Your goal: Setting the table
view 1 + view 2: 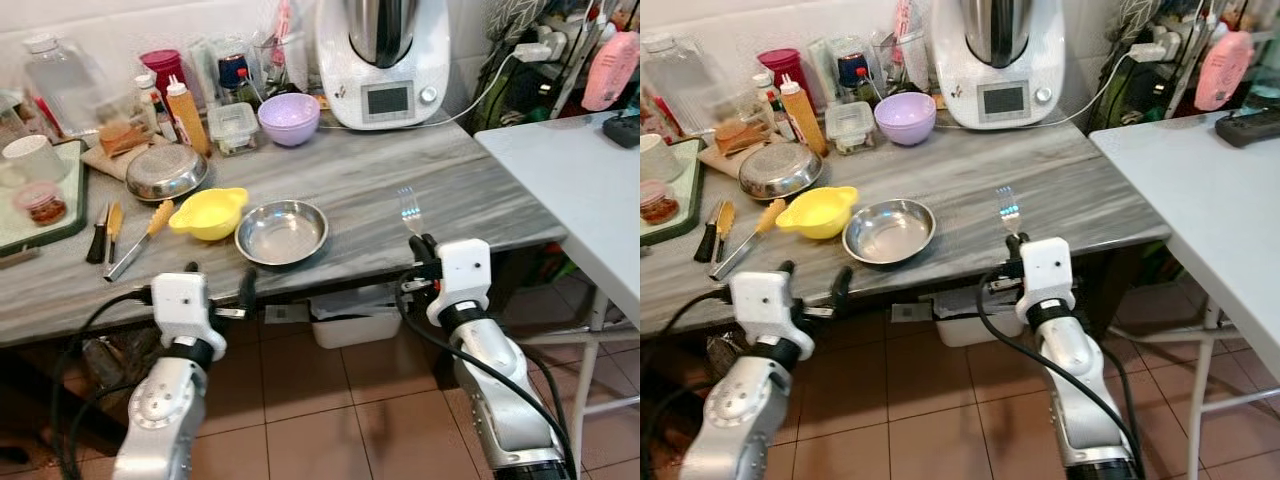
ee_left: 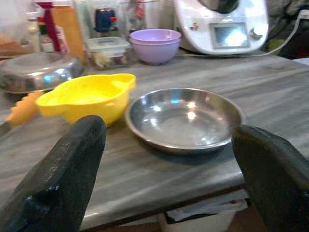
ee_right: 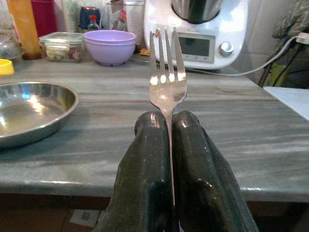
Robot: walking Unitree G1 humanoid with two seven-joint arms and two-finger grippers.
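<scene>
Gripping a fork (image 3: 166,77) tight, tines forward, the right gripper (image 3: 170,126) is hovering over the counter edge (image 1: 480,245) while the left gripper (image 2: 169,159) (fingers spread wide) is facing the steel plate (image 2: 183,118).

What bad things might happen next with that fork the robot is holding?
The right end effector pinches the fork by its thin handle, so the fork might twist or slip out. The fork may clink against the steel plate if it is set down too near. The open left end effector sits low at the counter edge, so it might bump the edge or nudge the yellow bowl when rising.
</scene>
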